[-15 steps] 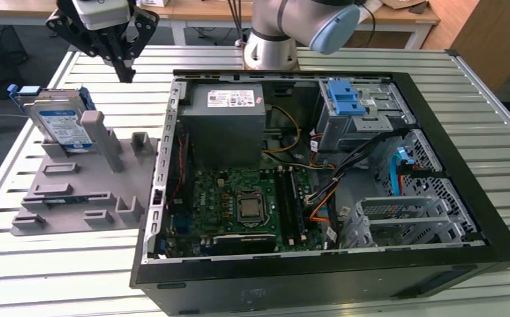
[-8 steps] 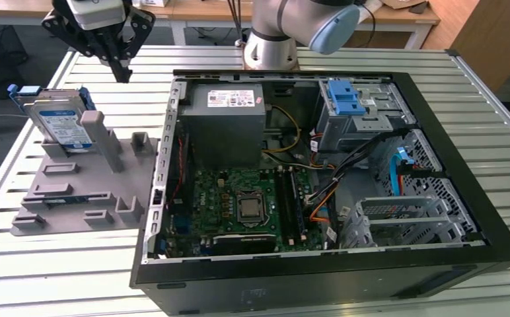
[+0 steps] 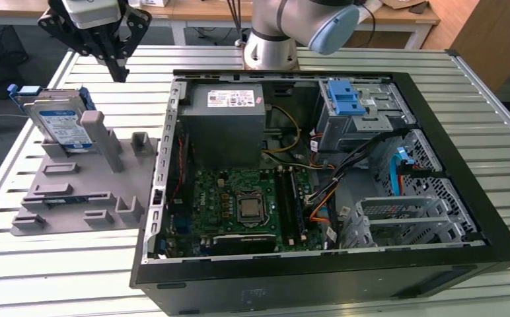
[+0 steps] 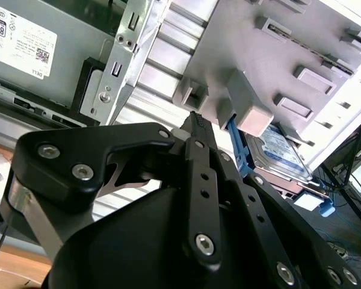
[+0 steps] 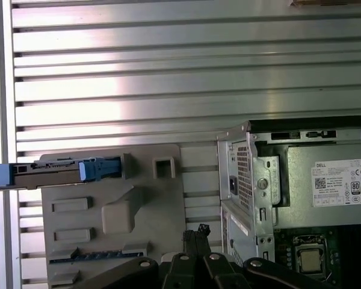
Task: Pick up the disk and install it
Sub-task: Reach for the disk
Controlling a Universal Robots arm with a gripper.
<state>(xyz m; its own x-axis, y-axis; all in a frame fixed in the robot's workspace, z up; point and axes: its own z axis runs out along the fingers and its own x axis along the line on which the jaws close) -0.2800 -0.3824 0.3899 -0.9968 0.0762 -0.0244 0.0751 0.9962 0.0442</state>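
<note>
The disk (image 3: 61, 124), a silver drive with a white-and-blue label in a blue carrier, stands on edge in the grey holder (image 3: 70, 191) at the exterior view's left. It appears edge-on in the first wrist view (image 5: 66, 171) and partly behind a grey block in the second wrist view (image 4: 283, 153). My gripper (image 3: 119, 74) hangs above the slatted table, beyond the disk and toward the exterior view's right, apart from it. Its black fingertips (image 5: 195, 232) meet with nothing between them, so it is shut and empty; the same gripper (image 4: 195, 120) sits over the holder's edge.
An open black computer case (image 3: 326, 264) fills the middle and right, with a grey power supply (image 3: 228, 119), motherboard (image 3: 246, 205) and a drive bay with a blue latch (image 3: 345, 99). The arm's base (image 3: 271, 46) stands behind the case. The holder has several grey posts.
</note>
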